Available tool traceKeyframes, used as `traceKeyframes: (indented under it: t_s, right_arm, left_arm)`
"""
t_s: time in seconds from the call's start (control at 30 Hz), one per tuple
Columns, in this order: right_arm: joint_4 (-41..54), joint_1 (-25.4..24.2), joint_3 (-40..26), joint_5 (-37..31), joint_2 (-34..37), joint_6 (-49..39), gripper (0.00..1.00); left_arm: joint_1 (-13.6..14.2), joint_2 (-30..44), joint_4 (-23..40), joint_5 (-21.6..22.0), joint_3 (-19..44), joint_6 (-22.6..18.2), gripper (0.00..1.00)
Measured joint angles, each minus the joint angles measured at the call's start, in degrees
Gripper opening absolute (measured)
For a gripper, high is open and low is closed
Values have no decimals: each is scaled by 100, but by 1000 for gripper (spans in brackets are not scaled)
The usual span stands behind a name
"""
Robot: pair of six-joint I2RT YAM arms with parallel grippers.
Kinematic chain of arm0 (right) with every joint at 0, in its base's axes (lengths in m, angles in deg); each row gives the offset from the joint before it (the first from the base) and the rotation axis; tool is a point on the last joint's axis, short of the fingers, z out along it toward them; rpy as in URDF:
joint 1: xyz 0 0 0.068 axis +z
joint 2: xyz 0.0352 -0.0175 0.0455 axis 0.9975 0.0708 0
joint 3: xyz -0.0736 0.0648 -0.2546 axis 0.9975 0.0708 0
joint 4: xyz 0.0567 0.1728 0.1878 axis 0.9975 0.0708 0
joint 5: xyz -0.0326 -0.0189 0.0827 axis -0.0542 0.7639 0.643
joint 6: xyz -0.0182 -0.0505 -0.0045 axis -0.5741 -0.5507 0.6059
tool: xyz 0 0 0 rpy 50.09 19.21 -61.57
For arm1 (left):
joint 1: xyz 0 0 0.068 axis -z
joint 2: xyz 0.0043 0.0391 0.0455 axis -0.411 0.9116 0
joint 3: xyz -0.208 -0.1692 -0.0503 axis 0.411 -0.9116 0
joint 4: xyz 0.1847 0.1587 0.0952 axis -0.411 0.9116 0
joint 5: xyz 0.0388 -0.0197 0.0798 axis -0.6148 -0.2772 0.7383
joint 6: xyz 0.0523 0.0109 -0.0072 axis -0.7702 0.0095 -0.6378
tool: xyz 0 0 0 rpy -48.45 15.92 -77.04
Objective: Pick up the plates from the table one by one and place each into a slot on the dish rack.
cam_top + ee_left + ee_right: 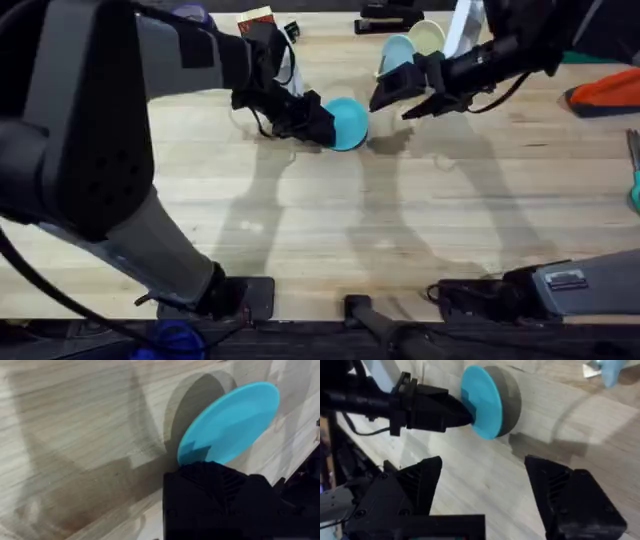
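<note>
Broadly, the pale planked wooden table (330, 220) carries everything. Far across it from the arm bases, a small light wooden dish rack (440, 40) holds a pale blue plate (396, 52) and a cream plate (428, 36). Just before that rack, the left gripper (318, 125) is clamped on the rim of the small glossy turquoise plate (347, 123), tilted above the table. Beside it, nearer the rack, the right gripper (405, 100) hangs with jaws apart.

glossy turquoise plate (235, 422) (smooth), grained wooden table (330, 215)
</note>
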Motion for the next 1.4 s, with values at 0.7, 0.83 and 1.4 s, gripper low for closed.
traceKeyframes:
  t_s: [0.7, 0.83, 1.4]
  right_arm:
    - [-2133, 114, 1259, -432, 0, 1293, 995]
    - [-2364, 209, 1343, -474, 0, 1458, 993]
    - [-2972, 801, 1351, -976, 436, 1871, 994]
  left_arm:
    - [0, 0, 2, 2, 0, 0, 43]
    - [0, -2, 1, 2, 0, 0, 43]
    - [0, 0, 2, 2, 0, 0, 42]
